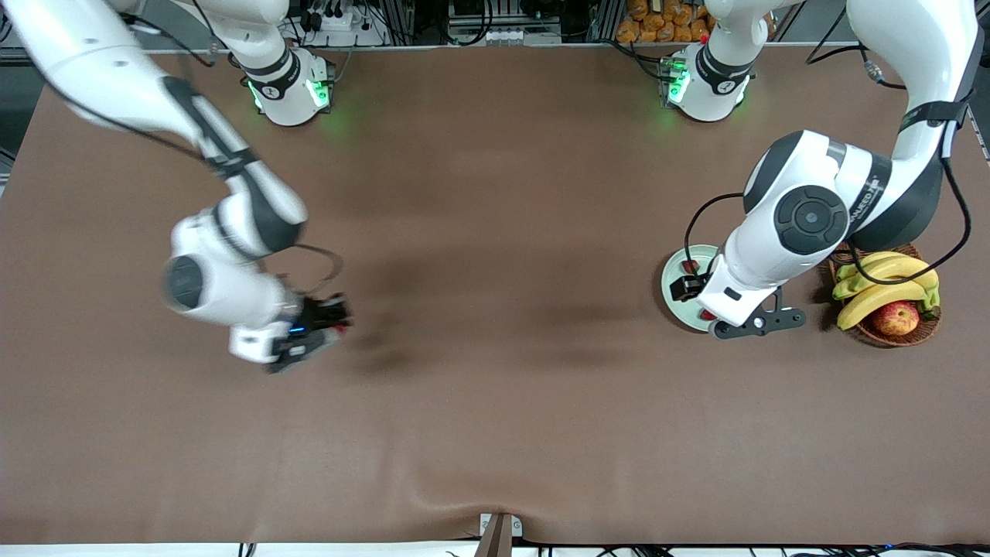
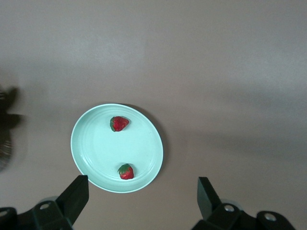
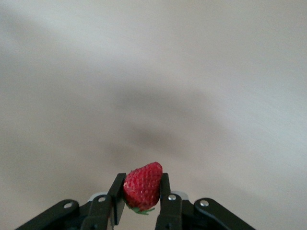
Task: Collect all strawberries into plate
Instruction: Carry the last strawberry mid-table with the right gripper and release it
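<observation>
While L arm's wrist hides much of plate beside fruit basket, L gripper hangs released over it w/ 2 strawberries; R gripper clenches a 3rd strawberry, well apart.

The table is covered in a plain matte brown, with no pattern. The plate is a pale mint green, glossy and unmarked, and the two strawberries lying in it are bright red with dark green leafy caps. The third strawberry, pinched in the right gripper, is red and finely dotted with seeds, a bit of green at its cap; that gripper's fingers are black. The left gripper is black too. Both arms are white with black joints and green lights at their bases. In the brown wicker basket lie yellow bananas, greenish at the tips, and a red-yellow apple.
</observation>
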`<state>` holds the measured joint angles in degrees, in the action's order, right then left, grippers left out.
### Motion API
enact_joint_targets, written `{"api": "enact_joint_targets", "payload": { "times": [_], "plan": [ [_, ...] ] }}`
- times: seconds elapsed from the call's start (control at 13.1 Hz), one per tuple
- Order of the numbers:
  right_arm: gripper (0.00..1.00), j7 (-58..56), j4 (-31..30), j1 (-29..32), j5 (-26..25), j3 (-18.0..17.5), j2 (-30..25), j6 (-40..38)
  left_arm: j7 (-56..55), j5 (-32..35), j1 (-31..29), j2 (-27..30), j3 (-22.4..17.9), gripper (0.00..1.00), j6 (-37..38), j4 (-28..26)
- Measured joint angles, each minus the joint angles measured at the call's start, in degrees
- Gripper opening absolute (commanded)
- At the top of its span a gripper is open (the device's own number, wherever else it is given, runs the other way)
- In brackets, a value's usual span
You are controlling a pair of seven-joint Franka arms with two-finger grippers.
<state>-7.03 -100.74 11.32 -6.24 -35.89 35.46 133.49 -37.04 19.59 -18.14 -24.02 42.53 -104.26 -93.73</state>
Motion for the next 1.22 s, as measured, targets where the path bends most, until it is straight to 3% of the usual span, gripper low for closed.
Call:
{"api": "enact_joint_targets", "payload": {
  "times": [0.15, 0.53, 0.84, 1.22],
  "plan": [
    [0.0, 3.4, 1.8, -7.6, 0.0, 1.1, 2.2, 4.7, 0.0, 0.0, 0.0, 0.0, 0.1, 1.0, 0.8, 1.2],
    [0.0, 8.1, 7.6, -26.2, 0.0, 10.9, 6.6, 13.7, 0.0, -0.7, 0.0, 0.0, 0.2, 1.0, 1.0, 2.6],
    [0.0, 10.1, 11.4, -33.9, 0.0, 14.7, 13.8, 23.6, 0.0, -0.8, 0.0, 0.0, 0.3, 1.0, 1.0, 3.7],
    [0.08, 16.8, 20.1, -43.0, 0.0, 21.7, 19.1, 23.9, 0.0, -3.5, 1.2, -0.2, 0.6, 1.0, 1.3, 3.6]
  ]
}}
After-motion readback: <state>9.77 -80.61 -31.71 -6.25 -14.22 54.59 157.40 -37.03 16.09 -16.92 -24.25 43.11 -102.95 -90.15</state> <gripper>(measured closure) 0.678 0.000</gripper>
